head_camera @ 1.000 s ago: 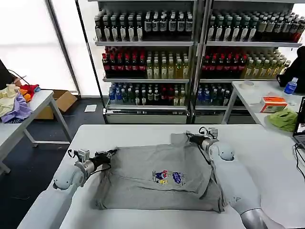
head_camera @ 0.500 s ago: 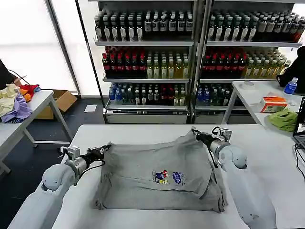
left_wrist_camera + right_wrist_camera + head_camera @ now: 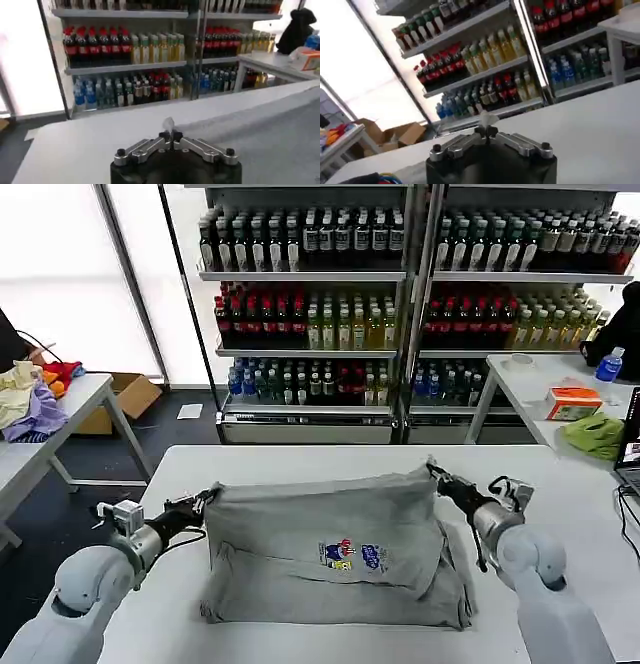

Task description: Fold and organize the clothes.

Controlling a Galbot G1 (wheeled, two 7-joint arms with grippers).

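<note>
grey shirt with a small multicoloured chest print lies part-folded on the white counter, its near hem resting on the surface while its far edge is lifted and stretched taut between two arms, apparently so the cloth can be carried over in one clean fold. left tool is pressed together on one far corner of the fabric; right tool pinches the opposite corner the same way, and each wrist view shows a scrap of grey cloth caught between closed fingertips. beyond the counter, side tables stand to either side, one heaped with coloured garments, and shelves of bottled drinks line the back of the room beside bright windows.
</note>
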